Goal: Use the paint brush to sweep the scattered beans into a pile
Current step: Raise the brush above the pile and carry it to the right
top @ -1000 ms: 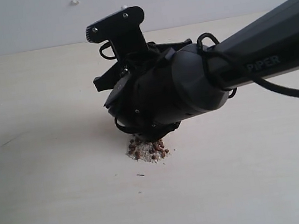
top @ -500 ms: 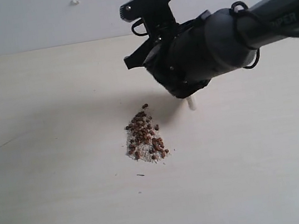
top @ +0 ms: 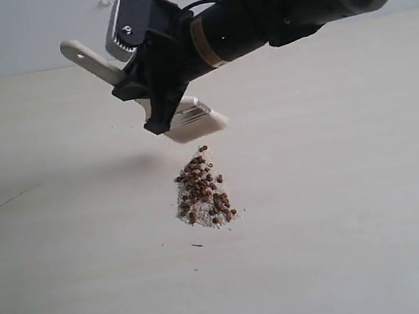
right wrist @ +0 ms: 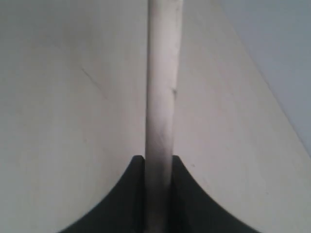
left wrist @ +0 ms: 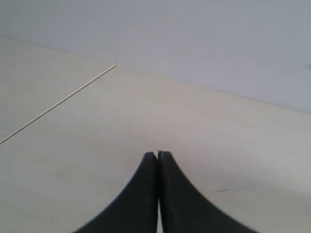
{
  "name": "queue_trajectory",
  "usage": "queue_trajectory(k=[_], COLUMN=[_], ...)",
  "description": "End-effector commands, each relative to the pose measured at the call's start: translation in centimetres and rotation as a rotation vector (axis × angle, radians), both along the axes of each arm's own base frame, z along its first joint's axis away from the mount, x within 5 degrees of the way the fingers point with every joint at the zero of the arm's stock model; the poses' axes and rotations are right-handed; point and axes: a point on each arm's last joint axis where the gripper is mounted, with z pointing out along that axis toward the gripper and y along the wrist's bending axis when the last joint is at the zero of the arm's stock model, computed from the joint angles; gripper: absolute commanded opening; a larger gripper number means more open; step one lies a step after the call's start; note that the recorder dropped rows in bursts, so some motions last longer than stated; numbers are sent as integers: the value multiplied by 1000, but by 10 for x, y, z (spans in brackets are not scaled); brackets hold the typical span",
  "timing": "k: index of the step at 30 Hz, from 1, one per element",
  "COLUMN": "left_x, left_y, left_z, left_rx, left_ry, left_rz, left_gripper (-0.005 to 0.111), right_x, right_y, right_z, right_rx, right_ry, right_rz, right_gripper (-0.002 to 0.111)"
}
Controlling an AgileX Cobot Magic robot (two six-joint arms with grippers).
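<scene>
Well, the beans [top: 202, 189] lie gathered in one small heap on the pale table [top: 362, 229], reddish-brown grains packed close with whitish crumbs [top: 185, 213] showing at the heap's near edge. One tiny dark sliver [top: 197, 245] sits on the table just in front of the heap, apart from it. The paint brush [top: 198, 121] hangs in the air above and just behind the heap's far tip, not touching the beans or the table. It is tilted, with its cream bristles [top: 204, 128] as the low end nearest the heap and its pale wooden handle [top: 84, 53] slanting up and away from it, the hole at the end just visible. The right tool [top: 153, 82] is clamped on the brush partway along the handle, above the silver ferrule [top: 190, 113]. From the right wrist view the handle [right wrist: 163, 87] runs straight out between the two black jaws of that tool [right wrist: 159, 162], which press on it from both sides. The left tool [left wrist: 158, 156] has its jaws together with nothing between them, over bare table; I cannot place it against the heap, since no beans show in its view.
</scene>
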Motion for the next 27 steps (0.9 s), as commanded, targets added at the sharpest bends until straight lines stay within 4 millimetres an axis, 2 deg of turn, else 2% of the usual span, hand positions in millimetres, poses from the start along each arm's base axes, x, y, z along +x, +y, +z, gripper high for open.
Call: queue_trajectory(k=[1,4,9,19,22,27], left_x=[0,0,0,0,0,0], left_y=[0,0,0,0,0,0], left_z=[-1,-1,-1,-1,-1,-1], left_rx=[3,3,3,3,3,3], left_ry=[-3,-3,-3,-3,-3,-3], left_rz=[0,0,0,0,0,0], left_gripper=[0,0,0,0,0,0], right_x=[7,15,29,59,60,51], right_y=[-19,-31,-45,-82,-86,-84], right_z=[8,5,-16,-68,-76,-76], right_rx=[102,180,333,358,354,383], right_ry=[-32,-59,-52,-24,-3,95], right_rz=[142,182,207,64,61,126], right_gripper=[0,0,0,0,0,0])
